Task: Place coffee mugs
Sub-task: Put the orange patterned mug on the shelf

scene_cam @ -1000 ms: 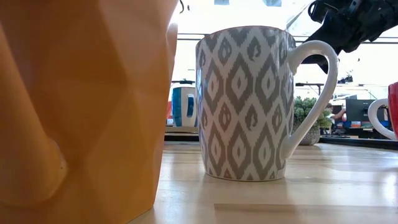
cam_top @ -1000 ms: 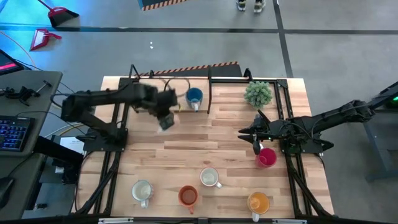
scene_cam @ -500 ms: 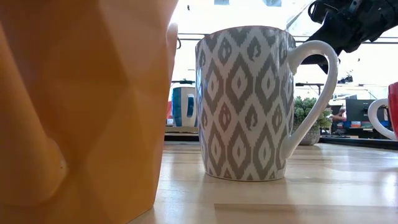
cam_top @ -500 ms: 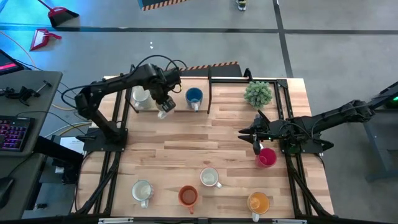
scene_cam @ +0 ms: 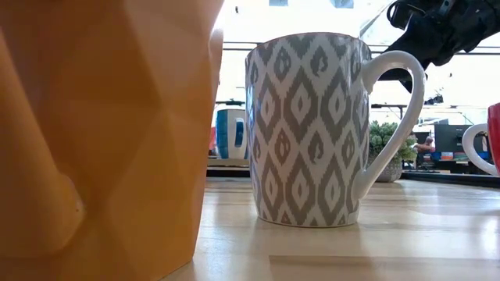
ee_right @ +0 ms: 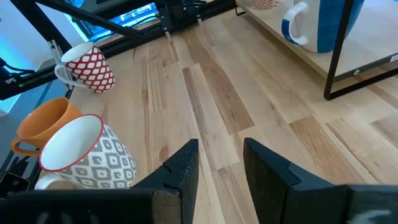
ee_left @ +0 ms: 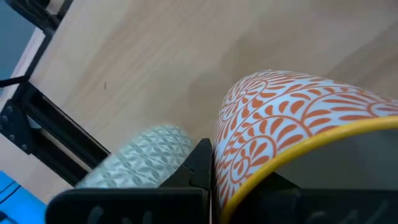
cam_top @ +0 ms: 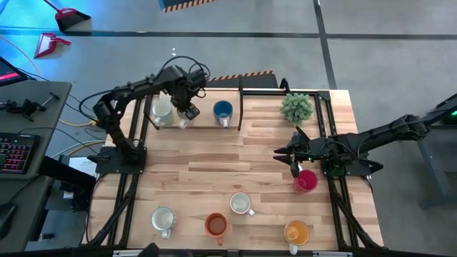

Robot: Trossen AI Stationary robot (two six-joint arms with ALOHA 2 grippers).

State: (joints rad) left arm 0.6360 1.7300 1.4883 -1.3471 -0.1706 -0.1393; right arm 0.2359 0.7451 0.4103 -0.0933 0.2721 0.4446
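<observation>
My left gripper (cam_top: 187, 114) is over the raised wooden shelf (cam_top: 203, 123) at the table's far left. It is shut on a white mug with an orange fan pattern and a yellow rim (ee_left: 292, 124), between a white mug (cam_top: 163, 111) and a blue mug (cam_top: 223, 111) that stand on the shelf. My right gripper (cam_top: 293, 161) is open just beside the red mug (cam_top: 305, 180) on the table's right side, touching nothing; its fingers (ee_right: 183, 165) have only bare wood between them. My left gripper holds the orange-patterned mug by its wall at the yellow rim (ee_left: 227, 186), coming from above and pointing down. One finger (ee_left: 200, 163) lies on the outside of the wall; the other is hidden by the mug. The mug sits upright; whether its base touches the shelf cannot be told.
Along the near edge stand a white mug (cam_top: 163, 218), a red-orange mug (cam_top: 216, 225), a grey-patterned white mug (cam_top: 241, 203) and a yellow-orange mug (cam_top: 296, 232). A small green plant (cam_top: 296, 107) stands at the far right. Black frame bars (cam_top: 240, 107) border the shelf. The table's middle is bare wood.
My left arm has carried the orange-patterned mug from over the table's middle-left toward the far edge, and it now hangs over the shelf between the white and blue mugs. The right arm and the other mugs have kept still.
</observation>
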